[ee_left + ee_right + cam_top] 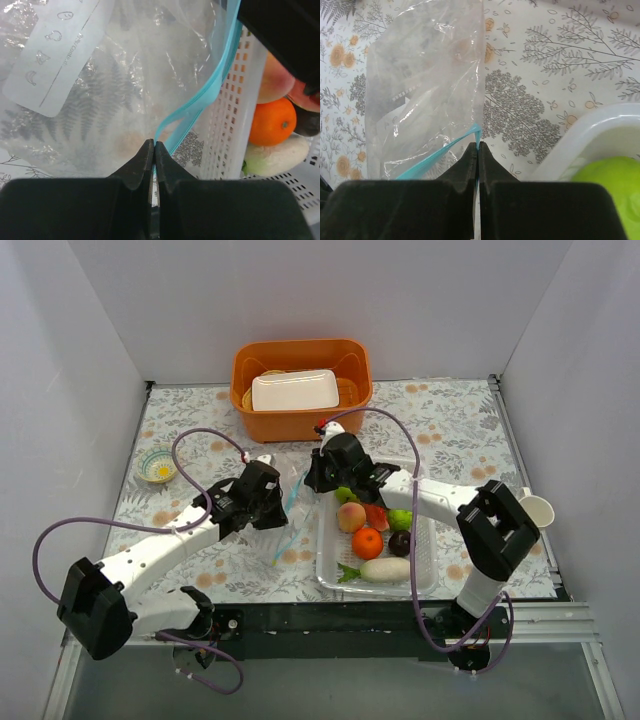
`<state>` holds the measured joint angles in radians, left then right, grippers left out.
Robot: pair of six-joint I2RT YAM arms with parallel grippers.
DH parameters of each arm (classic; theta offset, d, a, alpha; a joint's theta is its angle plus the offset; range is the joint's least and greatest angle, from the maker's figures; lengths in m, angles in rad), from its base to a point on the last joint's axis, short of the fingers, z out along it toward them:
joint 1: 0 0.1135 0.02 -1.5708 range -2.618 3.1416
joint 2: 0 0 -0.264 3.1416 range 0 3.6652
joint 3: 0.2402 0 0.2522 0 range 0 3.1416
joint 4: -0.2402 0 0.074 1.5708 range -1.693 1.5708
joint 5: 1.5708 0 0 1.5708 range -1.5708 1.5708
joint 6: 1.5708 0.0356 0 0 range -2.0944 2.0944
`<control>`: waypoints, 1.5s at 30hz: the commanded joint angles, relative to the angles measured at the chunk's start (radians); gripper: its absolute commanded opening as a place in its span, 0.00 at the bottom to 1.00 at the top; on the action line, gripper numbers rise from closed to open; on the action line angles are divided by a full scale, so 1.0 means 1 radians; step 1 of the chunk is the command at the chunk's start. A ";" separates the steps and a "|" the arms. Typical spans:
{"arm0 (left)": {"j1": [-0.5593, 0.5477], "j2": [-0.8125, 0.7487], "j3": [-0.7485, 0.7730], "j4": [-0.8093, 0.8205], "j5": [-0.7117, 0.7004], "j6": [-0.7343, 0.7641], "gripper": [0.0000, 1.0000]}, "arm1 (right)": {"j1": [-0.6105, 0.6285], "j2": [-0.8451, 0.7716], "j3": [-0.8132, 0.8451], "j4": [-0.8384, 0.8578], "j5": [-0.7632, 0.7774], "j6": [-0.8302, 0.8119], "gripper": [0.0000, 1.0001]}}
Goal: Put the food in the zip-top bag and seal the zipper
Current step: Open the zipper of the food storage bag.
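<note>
With jaws pinched together on the zipper (212, 85), the left gripper (154, 150) and right gripper (478, 149) hold the bag (290, 512) by its mouth, probably to spread it; the food (368, 541) waits just beside it in the basket (328, 578).

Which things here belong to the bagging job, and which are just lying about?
Job:
zip-top bag
zipper, pinched by left end effector and right end effector
food

Lying about:
mesh basket holding the food
orange bin with white tray
small bowl
white mug
</note>
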<state>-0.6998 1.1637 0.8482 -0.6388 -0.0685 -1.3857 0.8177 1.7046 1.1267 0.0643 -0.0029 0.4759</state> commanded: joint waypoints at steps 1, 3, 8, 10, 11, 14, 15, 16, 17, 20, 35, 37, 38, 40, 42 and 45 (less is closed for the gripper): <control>-0.003 0.007 0.018 -0.028 -0.140 -0.056 0.00 | 0.067 -0.031 -0.025 0.230 0.135 0.020 0.01; -0.003 0.020 0.034 -0.064 -0.178 -0.062 0.00 | 0.075 -0.004 0.007 0.213 0.132 0.021 0.01; -0.003 0.053 0.075 -0.185 -0.375 -0.105 0.00 | 0.083 0.021 0.076 0.087 0.231 0.032 0.01; -0.003 0.045 0.080 -0.219 -0.436 -0.114 0.00 | 0.081 0.036 0.146 0.023 0.267 0.026 0.01; -0.003 0.042 0.086 -0.246 -0.491 -0.121 0.00 | 0.081 0.055 0.171 -0.021 0.264 0.006 0.01; -0.003 -0.005 0.097 -0.257 -0.566 -0.112 0.00 | 0.081 0.098 0.248 -0.063 0.216 -0.013 0.01; -0.003 -0.022 0.097 -0.248 -0.577 -0.101 0.00 | 0.083 0.111 0.263 -0.108 0.199 -0.013 0.01; -0.003 -0.041 0.097 -0.239 -0.582 -0.093 0.00 | 0.081 0.124 0.293 -0.124 0.175 -0.014 0.01; -0.003 -0.080 0.095 -0.213 -0.583 -0.082 0.00 | 0.083 0.142 0.304 -0.133 0.166 -0.014 0.01; -0.003 -0.123 0.104 -0.206 -0.600 -0.075 0.00 | 0.080 0.179 0.355 -0.170 0.124 -0.013 0.01; -0.003 -0.061 0.106 -0.222 -0.539 -0.151 0.00 | 0.025 0.192 0.507 -0.317 -0.016 -0.066 0.56; -0.003 -0.038 0.121 -0.220 -0.536 -0.156 0.00 | 0.009 0.147 0.483 -0.327 -0.002 -0.066 0.61; -0.003 -0.033 0.126 -0.217 -0.534 -0.159 0.00 | 0.005 0.130 0.473 -0.336 -0.002 -0.065 0.63; -0.003 -0.019 0.138 -0.211 -0.534 -0.159 0.00 | -0.003 0.069 0.426 -0.343 0.048 -0.066 0.64; -0.003 -0.003 0.155 -0.206 -0.531 -0.157 0.00 | -0.008 0.020 0.375 -0.365 0.119 -0.051 0.64; -0.003 0.014 0.172 -0.196 -0.510 -0.151 0.00 | -0.023 -0.074 0.265 -0.421 0.184 -0.014 0.64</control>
<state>-0.6998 1.1767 0.9627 -0.8597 -0.5850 -1.5272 0.8070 1.7676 1.4792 -0.2855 0.0715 0.4252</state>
